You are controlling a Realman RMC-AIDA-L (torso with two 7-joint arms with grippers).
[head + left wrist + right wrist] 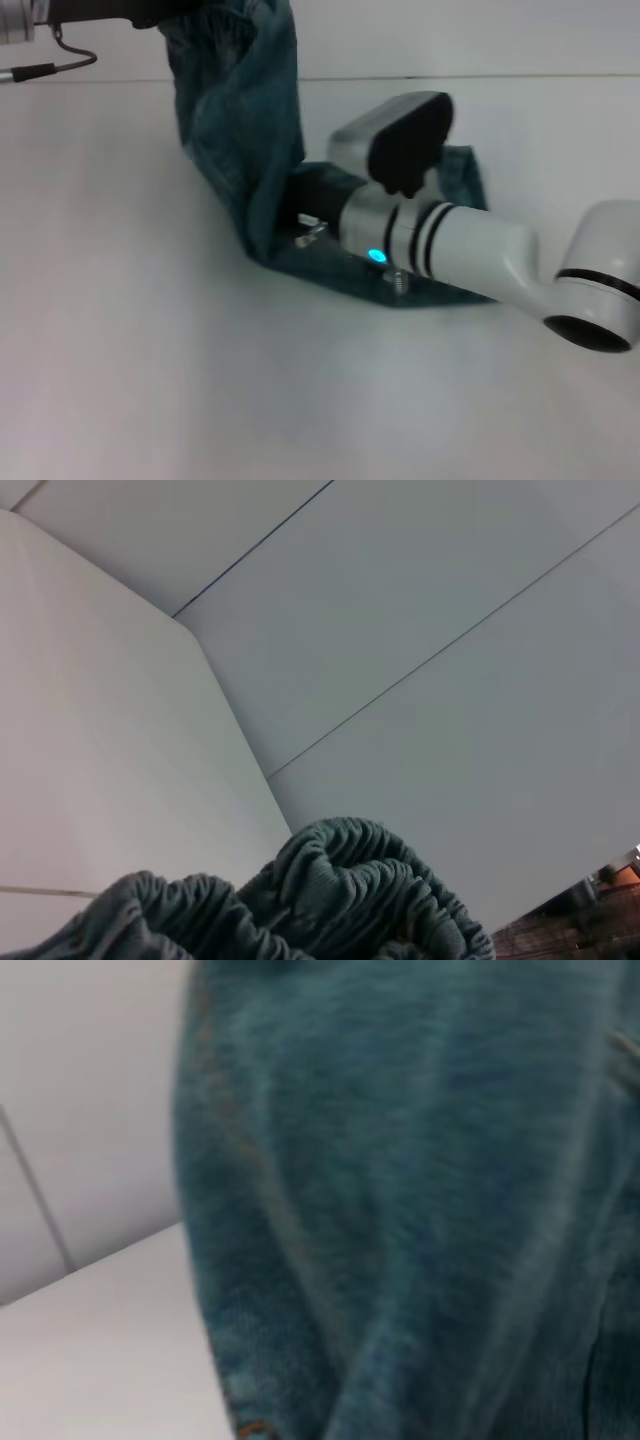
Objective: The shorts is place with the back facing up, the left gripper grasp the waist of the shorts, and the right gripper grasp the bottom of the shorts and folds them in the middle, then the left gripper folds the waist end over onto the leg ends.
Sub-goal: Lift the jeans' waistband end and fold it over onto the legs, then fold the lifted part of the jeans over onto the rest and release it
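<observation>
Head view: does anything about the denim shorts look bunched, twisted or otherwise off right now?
Nothing is damaged, but the blue denim shorts hang as a crumpled column from the top left, only their lower part lying on the white table. The ruffled elastic waist is bunched. The right gripper sits low against the fabric.

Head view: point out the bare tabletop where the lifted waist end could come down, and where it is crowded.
Bare table lies left of and in front of the shorts. The middle right is crowded: the right gripper and its arm lie over the flat denim. The left gripper holds the waist up at the top edge.
</observation>
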